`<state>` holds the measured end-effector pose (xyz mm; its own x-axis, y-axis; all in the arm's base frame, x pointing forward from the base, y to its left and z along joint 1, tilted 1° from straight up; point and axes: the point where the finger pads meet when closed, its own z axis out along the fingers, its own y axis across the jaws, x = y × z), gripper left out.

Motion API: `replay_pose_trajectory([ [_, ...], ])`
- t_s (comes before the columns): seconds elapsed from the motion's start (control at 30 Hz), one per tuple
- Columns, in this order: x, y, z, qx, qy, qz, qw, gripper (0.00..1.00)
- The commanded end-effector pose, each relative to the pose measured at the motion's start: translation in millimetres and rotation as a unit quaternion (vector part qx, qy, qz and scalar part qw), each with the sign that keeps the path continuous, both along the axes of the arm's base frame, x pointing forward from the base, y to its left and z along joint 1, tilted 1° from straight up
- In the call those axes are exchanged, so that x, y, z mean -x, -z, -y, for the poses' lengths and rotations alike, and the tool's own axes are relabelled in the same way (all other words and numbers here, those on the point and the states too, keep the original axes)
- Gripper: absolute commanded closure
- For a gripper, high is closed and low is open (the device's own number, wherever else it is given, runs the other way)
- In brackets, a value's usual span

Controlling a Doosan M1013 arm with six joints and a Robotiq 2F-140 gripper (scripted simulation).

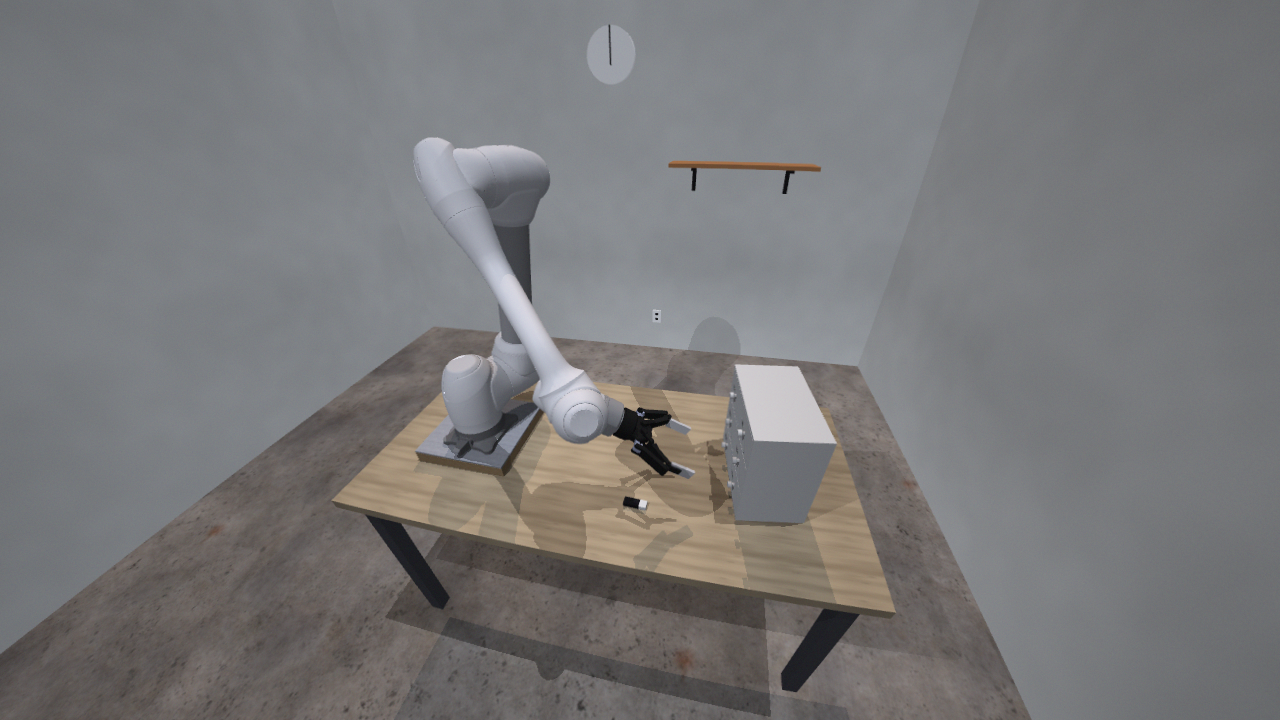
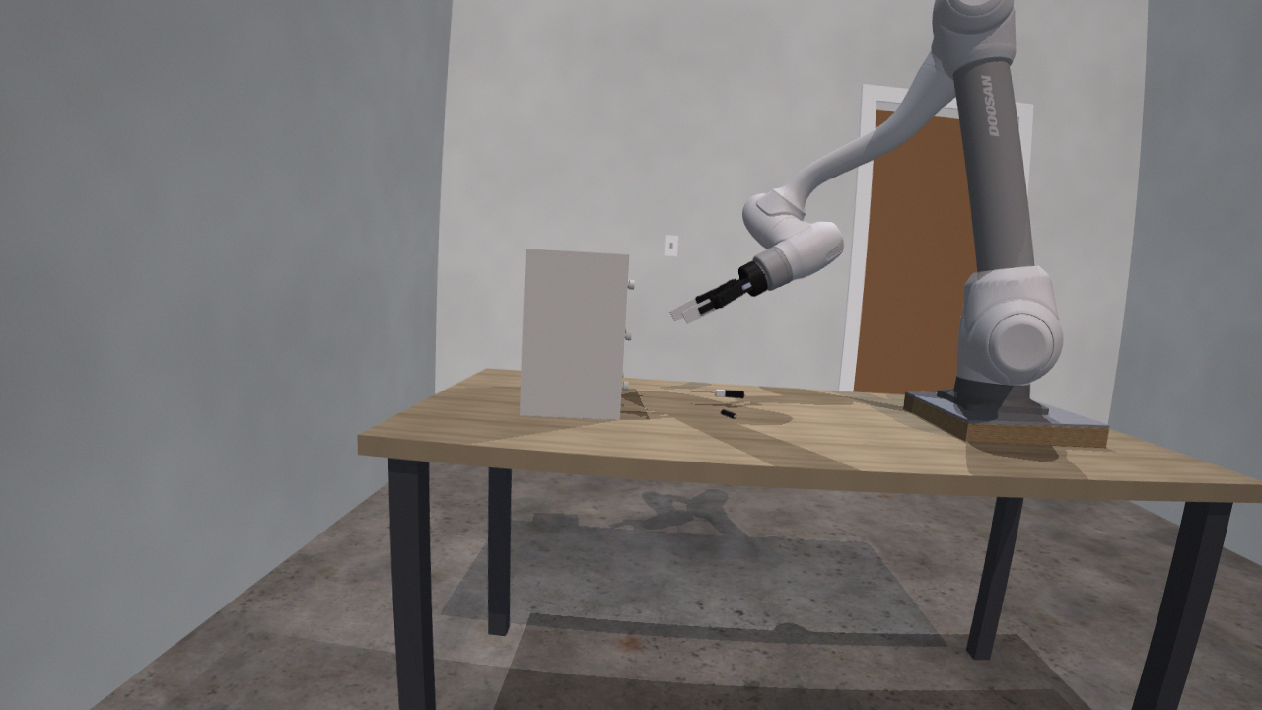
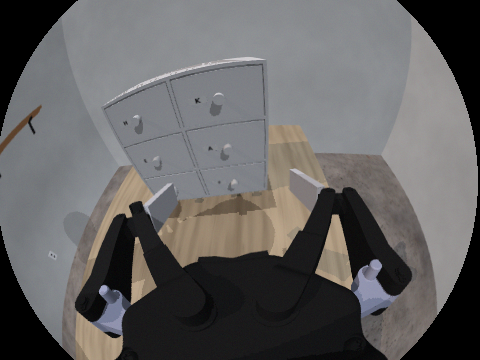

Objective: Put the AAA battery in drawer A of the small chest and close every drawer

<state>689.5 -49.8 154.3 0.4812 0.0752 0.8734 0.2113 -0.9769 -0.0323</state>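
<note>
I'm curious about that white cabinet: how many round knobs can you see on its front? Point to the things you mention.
5: two on the top row point(image 3: 218, 98) point(image 3: 137, 120), two on the middle point(image 3: 227, 149) point(image 3: 156, 161), one bottom right point(image 3: 233, 184). Another may be hidden bottom left.

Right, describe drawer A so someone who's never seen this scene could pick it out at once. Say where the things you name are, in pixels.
On the wooden table point(image 1: 572, 528) point(image 2: 794, 463) stands a white chest point(image 1: 776, 483) point(image 2: 573, 335) point(image 3: 267, 100) with six drawers in two columns. In the wrist view, drawer A point(image 3: 245, 140) is in the right column, middle row. Directly below the drawer marked K point(image 3: 240, 80), it alone has an "A" beside its round knob point(image 3: 227, 149).
</note>
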Motion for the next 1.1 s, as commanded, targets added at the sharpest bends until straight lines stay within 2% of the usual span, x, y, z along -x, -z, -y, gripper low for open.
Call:
replay_pose_trajectory([
  [0.0, -1.8, 6.9, -7.5, 0.002, 0.015, 0.085, 0.996, 0.00],
  [0.27, -2.4, 7.5, -7.5, 0.001, 0.015, 0.089, 0.996, 0.00],
  [0.3, -2.4, 7.5, -7.5, 0.001, 0.015, 0.089, 0.996, 0.80],
  [1.07, -3.1, 7.7, -7.6, 0.001, 0.015, 0.089, 0.996, 0.80],
])
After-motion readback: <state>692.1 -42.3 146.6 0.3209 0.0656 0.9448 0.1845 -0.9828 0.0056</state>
